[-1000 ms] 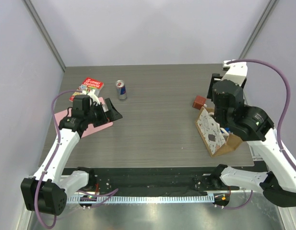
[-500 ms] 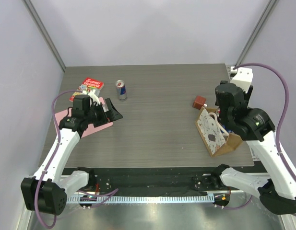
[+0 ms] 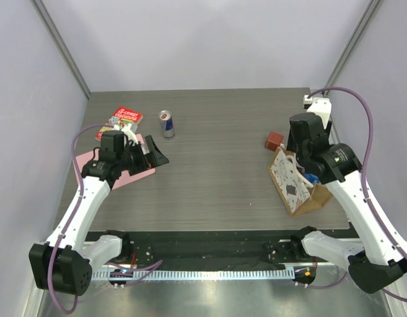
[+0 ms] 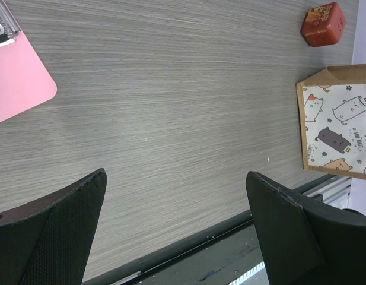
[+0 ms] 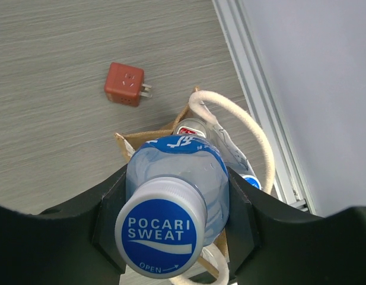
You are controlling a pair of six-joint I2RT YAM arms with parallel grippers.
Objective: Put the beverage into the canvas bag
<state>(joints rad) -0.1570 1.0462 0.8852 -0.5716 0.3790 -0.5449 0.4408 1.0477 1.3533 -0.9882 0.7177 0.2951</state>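
Observation:
My right gripper (image 5: pixel 177 191) is shut on a clear Pocari Sweat bottle (image 5: pixel 174 196) with a blue cap and holds it upright just above the open mouth of the canvas bag (image 5: pixel 148 139). The bag's cream rope handle (image 5: pixel 254 136) arcs to the right of the bottle. In the top view the bag (image 3: pixel 292 188) (image 3: pixel 306 169) stands at the table's right side, under my right gripper. Other packaged items (image 5: pixel 193 127) lie inside the bag. My left gripper (image 3: pixel 154 155) is open and empty at the left; its fingers frame bare table in the left wrist view (image 4: pixel 177 202).
A red plug cube (image 3: pixel 275 140) sits just beyond the bag. A Red Bull can (image 3: pixel 166 123) stands at the back left, next to a red book (image 3: pixel 124 119). A pink board (image 3: pixel 127 173) lies under the left arm. The table's right edge rail (image 5: pixel 254 89) runs close beside the bag.
The right wrist came down toward the bag, keeping hold of the bottle. The left arm has not moved.

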